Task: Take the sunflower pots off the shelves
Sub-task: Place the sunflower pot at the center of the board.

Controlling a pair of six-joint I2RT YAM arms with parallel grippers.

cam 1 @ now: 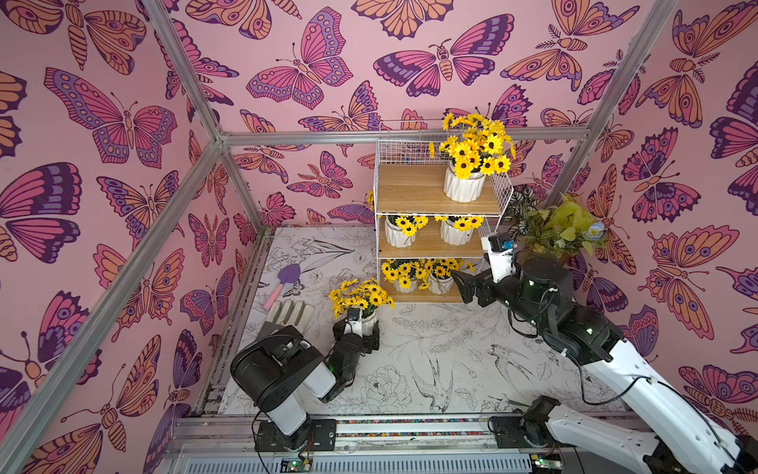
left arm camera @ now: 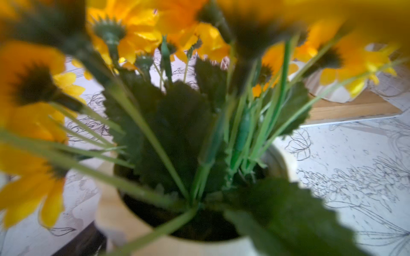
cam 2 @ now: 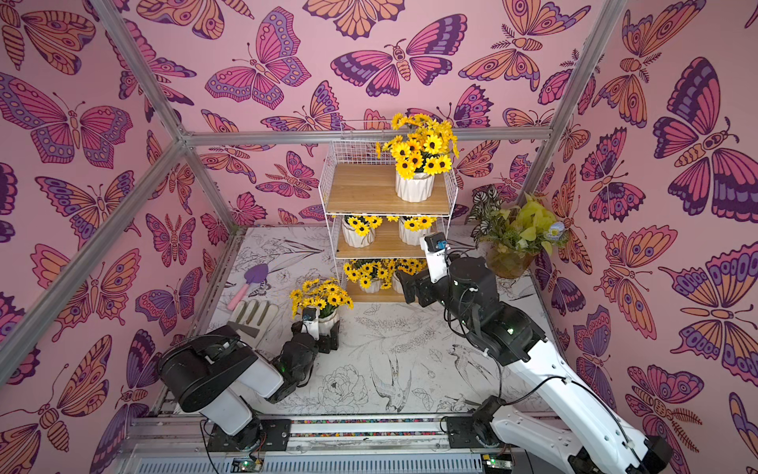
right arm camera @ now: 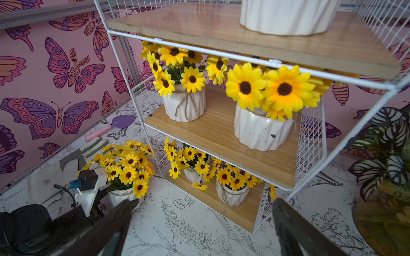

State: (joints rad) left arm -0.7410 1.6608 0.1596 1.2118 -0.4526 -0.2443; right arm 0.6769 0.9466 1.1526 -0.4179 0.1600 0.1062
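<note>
Printed with line-drawn birds and flowers, the desk (cam 1: 451, 369) is lying bare across its near half. That is leaving both arms open room between the mounting rail (cam 1: 410, 427) at the front edge and the shelves.

Left of centre, the left hand (cam 1: 357, 330) is clasping a sunflower pot (cam 1: 361, 297) that it is carrying upright low over the desk, its fingers spread wide against both sides. The wrist camera's mount is covering most of the white pot in both top views. The left wrist view is giving only blurred stems, leaves and petals above the rim.

Beyond, gloves (cam 1: 289, 312) and a purple trowel (cam 1: 287, 275) are lying close to the left wall. The right hand (cam 1: 459, 287) is hovering empty, fingers far apart, just in front of the lowest board's right corner.

The shelves (cam 1: 410, 193) are standing at the desk's far side, with wire-grid sides leaving only the front open.

- **Lowest board:** the lower left pot (right arm camera: 193, 175) and lower right pot (right arm camera: 231, 192) are sitting side by side, blooms mingling and spilling past the front edge.
- **Middle board:** the middle left pot (right arm camera: 184, 106) and middle right pot (right arm camera: 263, 130) are standing apart, their flowers reaching up to the board above.
- **Top board:** the top pot (cam 1: 463, 186) is standing toward the right, its flowers cut off in the right wrist view.

A leafy plant (cam 1: 562, 230) is crowding the gap between shelves and right wall.
</note>
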